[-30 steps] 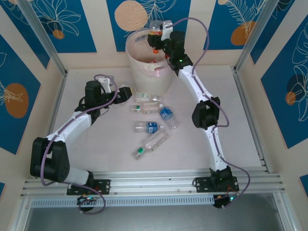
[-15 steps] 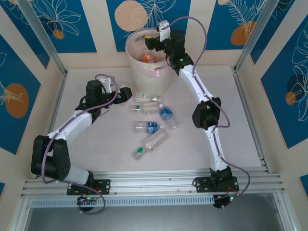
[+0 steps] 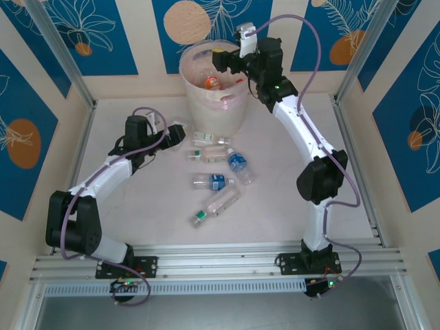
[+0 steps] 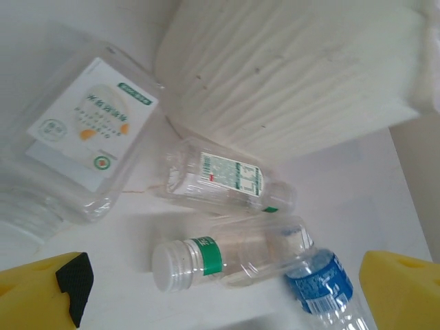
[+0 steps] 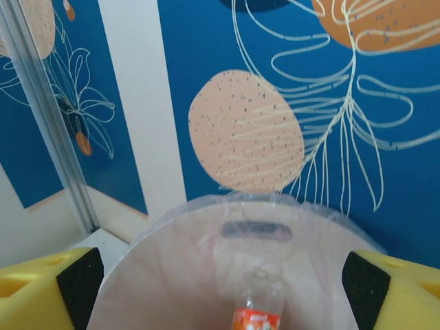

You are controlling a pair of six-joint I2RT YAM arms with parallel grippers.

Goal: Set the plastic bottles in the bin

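Top external: right gripper is hovering wide-spread above round translucent bin; left gripper is gaping empty near clear ribbed bottles.

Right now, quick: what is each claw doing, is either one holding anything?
Left gripper: open, holding nothing, beside the bottles on the table.
Right gripper: open, holding nothing, over the bin.

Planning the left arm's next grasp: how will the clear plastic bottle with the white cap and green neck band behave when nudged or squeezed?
The clear plastic bottle with the white cap lies on its side and is round, so a nudge would probably roll it. It looks empty, so likely light. Its thin walls may dent when squeezed.
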